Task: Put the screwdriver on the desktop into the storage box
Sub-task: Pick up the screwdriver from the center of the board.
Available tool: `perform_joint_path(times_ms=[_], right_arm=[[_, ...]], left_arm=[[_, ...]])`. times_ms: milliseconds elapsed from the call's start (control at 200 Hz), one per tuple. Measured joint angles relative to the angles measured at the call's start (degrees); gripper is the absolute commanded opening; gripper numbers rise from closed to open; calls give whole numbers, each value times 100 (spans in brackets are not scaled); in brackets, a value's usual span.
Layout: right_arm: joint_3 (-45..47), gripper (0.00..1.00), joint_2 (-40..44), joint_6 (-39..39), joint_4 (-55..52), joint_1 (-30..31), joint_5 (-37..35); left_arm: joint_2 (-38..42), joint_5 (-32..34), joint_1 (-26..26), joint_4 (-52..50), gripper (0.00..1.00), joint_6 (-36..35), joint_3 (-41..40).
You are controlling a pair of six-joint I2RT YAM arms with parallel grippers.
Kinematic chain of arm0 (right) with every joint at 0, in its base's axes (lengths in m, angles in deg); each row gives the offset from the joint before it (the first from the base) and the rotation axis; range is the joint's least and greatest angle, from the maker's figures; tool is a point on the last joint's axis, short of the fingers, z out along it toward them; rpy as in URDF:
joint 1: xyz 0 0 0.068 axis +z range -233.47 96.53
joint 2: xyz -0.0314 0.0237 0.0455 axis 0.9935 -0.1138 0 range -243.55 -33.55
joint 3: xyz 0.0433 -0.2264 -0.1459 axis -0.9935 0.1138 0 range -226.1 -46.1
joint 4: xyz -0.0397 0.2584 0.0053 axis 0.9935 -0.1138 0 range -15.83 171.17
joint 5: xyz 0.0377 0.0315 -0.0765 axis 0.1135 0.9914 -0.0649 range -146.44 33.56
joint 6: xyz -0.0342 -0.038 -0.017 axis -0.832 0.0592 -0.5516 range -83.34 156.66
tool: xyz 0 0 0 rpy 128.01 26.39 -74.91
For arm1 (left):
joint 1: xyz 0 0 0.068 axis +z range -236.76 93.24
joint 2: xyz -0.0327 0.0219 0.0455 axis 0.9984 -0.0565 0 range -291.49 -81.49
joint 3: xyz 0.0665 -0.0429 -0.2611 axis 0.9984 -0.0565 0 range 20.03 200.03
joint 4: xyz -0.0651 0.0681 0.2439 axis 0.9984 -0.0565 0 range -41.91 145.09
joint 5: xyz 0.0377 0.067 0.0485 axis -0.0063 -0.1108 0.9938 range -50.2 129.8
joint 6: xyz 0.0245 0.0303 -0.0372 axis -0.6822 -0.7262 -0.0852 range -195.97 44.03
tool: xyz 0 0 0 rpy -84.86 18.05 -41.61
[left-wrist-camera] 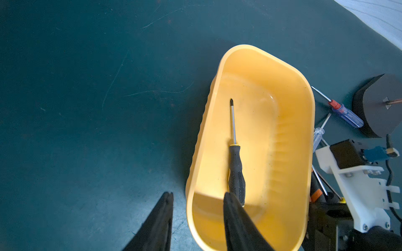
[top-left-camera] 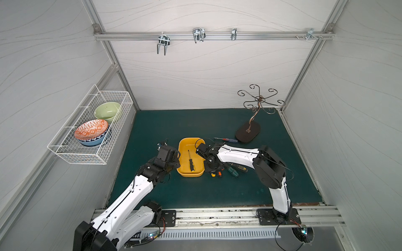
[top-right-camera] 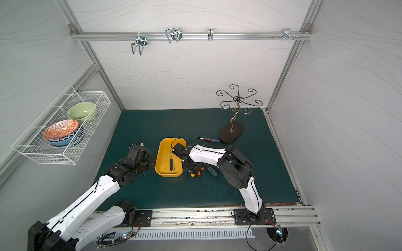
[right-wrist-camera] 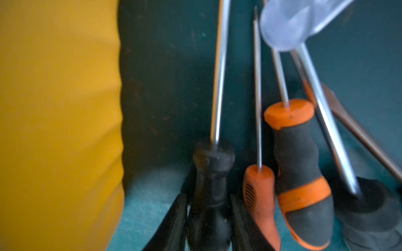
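The left fingers (left-wrist-camera: 156,221) stand partly open astride the left-hand wall of the yellow box (top-left-camera: 185,147), 1 inside and 1 outside with a gap showing, and 1 black and yellow screwdriver (top-left-camera: 191,162) lies flat in the box. Just right of the box, on the table (top-left-camera: 195,191), the right fingers (right-wrist-camera: 169,228) close on the handle of a black screwdriver (right-wrist-camera: 212,169), just beside 2 orange-handled screwdrivers (right-wrist-camera: 302,169). Farther right, a blue and red screwdriver (top-left-camera: 228,139) lies beside a dark stand base (top-left-camera: 248,132).

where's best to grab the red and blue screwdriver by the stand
By its blue handle, from straight above, fingers across it: the screwdriver lies flat on the desktop, the handle is thickest, and the stand base crowds its end.
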Motion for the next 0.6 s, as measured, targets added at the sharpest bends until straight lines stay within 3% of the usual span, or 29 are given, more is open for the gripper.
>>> perform_joint_path(times_ms=[255,600], right_arm=[[79,19,125,42,-17,4,-79],[468,18,1808,188,-385,107,-354]], left_arm=[[-4,2,0,-2,42,-48,4],[-2,4,0,0,42,-55,4]])
